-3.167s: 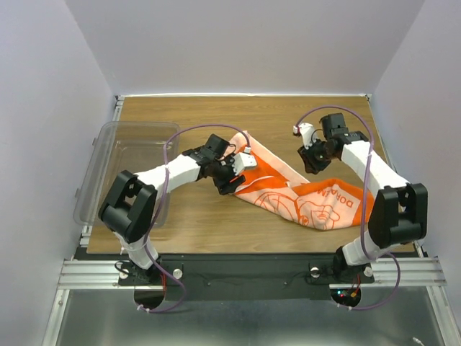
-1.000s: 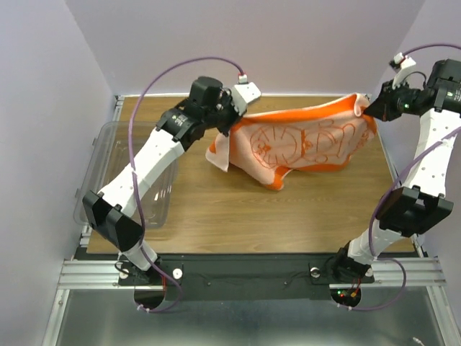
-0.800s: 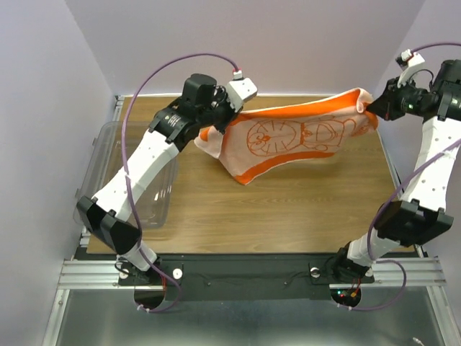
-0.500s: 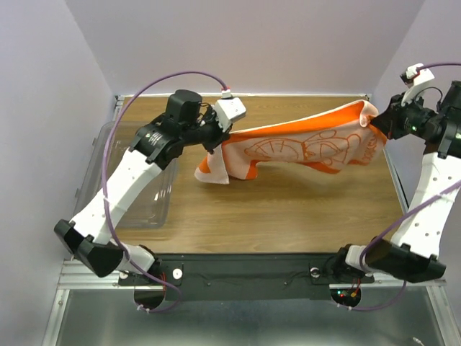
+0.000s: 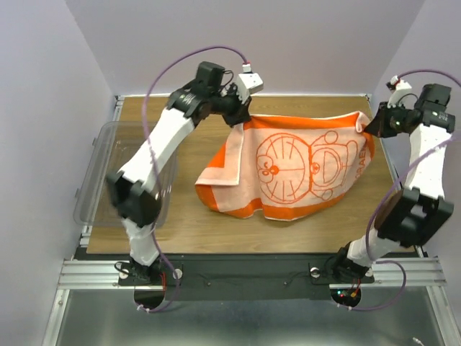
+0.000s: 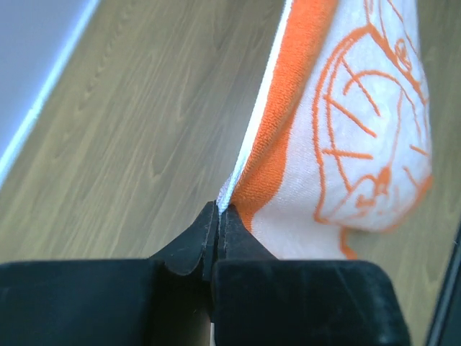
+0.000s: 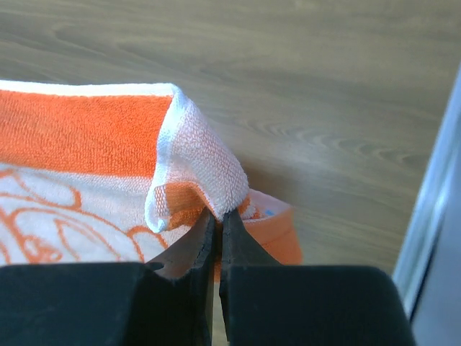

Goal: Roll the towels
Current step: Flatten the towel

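Observation:
The orange towel (image 5: pixel 295 169), its white panel with the cartoon-cat outline facing up, hangs stretched between both grippers, and its lower part lies on the wooden table (image 5: pixel 180 223). My left gripper (image 5: pixel 238 119) is shut on the towel's top edge, in from its left corner. In the left wrist view the jaws (image 6: pixel 218 210) pinch the towel's thin edge (image 6: pixel 288 115). My right gripper (image 5: pixel 367 124) is shut on the upper right corner. In the right wrist view a folded white-and-orange corner (image 7: pixel 194 166) sticks out above the closed gripper (image 7: pixel 218 215).
A clear plastic tub (image 5: pixel 115 173) stands at the table's left edge, beside the left arm. White walls close off the back and both sides. The table's right rim (image 7: pixel 432 187) runs close to the right gripper.
The towel hung twisted and sagging in the air between the raised arms. Both grippers have since come lower, and the towel now spreads out flat with its lower edge on the table.

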Motion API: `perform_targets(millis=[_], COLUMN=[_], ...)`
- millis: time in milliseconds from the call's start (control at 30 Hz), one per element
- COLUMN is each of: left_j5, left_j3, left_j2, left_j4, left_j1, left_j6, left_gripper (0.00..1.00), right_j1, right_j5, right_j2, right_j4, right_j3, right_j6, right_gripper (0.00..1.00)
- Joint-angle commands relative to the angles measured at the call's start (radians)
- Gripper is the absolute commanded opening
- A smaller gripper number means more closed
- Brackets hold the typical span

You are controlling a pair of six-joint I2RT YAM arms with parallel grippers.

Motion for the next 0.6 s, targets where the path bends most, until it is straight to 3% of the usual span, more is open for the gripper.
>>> perform_targets(millis=[0,67,133,167,200,233,300,333,433,533,567], left_j5=[0.119,0.108,0.063,0.036,0.016,-0.041,-0.079,-0.074,-0.102,-0.096,-0.090], left_j3=[0.143,0.203,0.229,0.270,0.305,0.383,0.431,0.424,0.265,-0.159,-0.215], left_j2=[0.243,0.308,0.380,0.403,0.457,0.480,0.508,0.499,0.350,0.138,0.100], left_j4=[-0.001,0.043,0.095,0.141,0.147,0.147,0.135,0.115,0.124,0.245,0.247], left_j1=[0.074,0.079,0.089,0.097,0.105,0.124,0.151,0.166,0.186,0.186,0.181], left_j6=[0.005,0.010,-0.019,-0.036,-0.053,-0.068,-0.103,-0.120,-0.084,-0.057,-0.044], left_gripper=[0.08,0.10,0.23,0.31,0.49,0.56,0.69,0.78,0.81,0.79,0.76], right_j1=[-0.002,0.012,0.047,0.061,0.072,0.085,0.093,0.092,0.092,0.095,0.096], right_j5=[0.050,0.071,0.100,0.125,0.135,0.143,0.169,0.178,0.212,0.183,0.177], right_j2=[0.114,0.186,0.244,0.311,0.347,0.376,0.467,0.482,0.438,0.348,0.323], right_j4=[0.171,0.214,0.263,0.277,0.278,0.280,0.269,0.233,0.194,0.099,0.070], right_j3=[-0.024,-0.039,-0.028,0.005,0.040,0.076,0.210,0.243,0.245,0.143,0.112], right_j6=[0.024,0.034,0.054,0.066,0.088,0.108,0.160,0.178,0.140,0.038,0.010], right_gripper=[0.01,0.01,0.06,0.11,0.15,0.41,0.79,0.82,0.94,0.91,0.89])
